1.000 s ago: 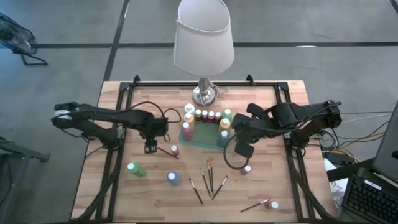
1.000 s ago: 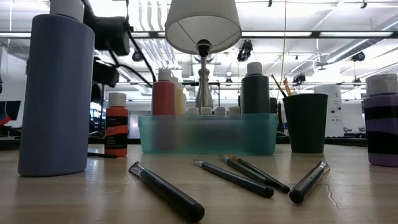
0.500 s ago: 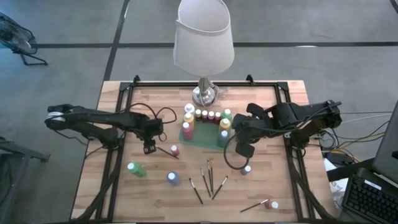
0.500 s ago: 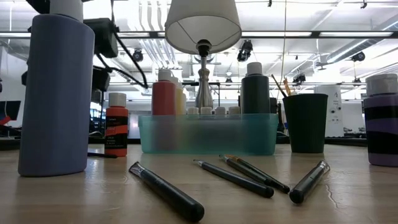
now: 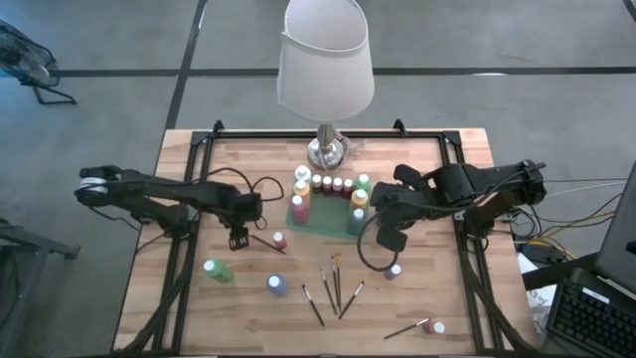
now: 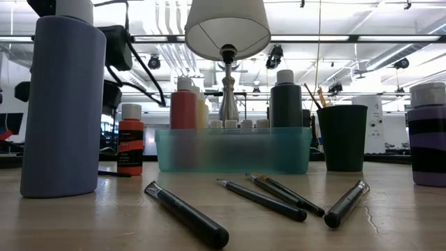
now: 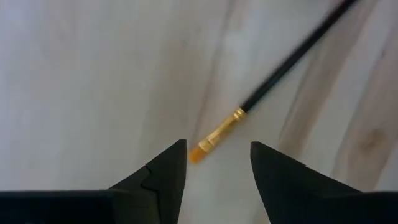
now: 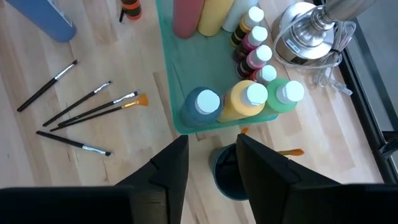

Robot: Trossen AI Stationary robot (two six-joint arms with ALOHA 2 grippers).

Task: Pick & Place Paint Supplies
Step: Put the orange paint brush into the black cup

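I read the job as roughly half done. On my bench (image 5: 199, 169), the teal tray (image 5: 328, 221) in front of the lamp (image 5: 325, 70) already holds a good share of the bottles: taller red and yellow ones at one end, a row of small white-capped ones along the lamp side, and a blue, a yellow and a green one at the end nearer my right arm. A dark cup (image 6: 342, 137) sits just beside that end of the tray with a couple of brush handles standing in it.

Still loose on the bench are a green bottle (image 5: 216, 269) and a blue bottle (image 5: 277, 284) toward the front left, a small red bottle (image 5: 279, 240) nearer the tray, another small bottle (image 5: 394, 269) on the right side, and one (image 5: 437, 326) at the front right with a brush (image 5: 406, 328) lying against it. A fan of five brushes (image 5: 333, 286) lies in the front middle.

My left tool (image 7: 217, 163) hangs over the bench just left of the small red bottle, jaws partly apart and empty. The brush (image 7: 273, 84) I am after lies flat on the wood, its orange bristle tip right at the mouth of the jaws and its dark handle running away from them.

My right tool (image 8: 211, 165) sits above the dark cup at the tray's end, jaws a little apart and holding nothing.
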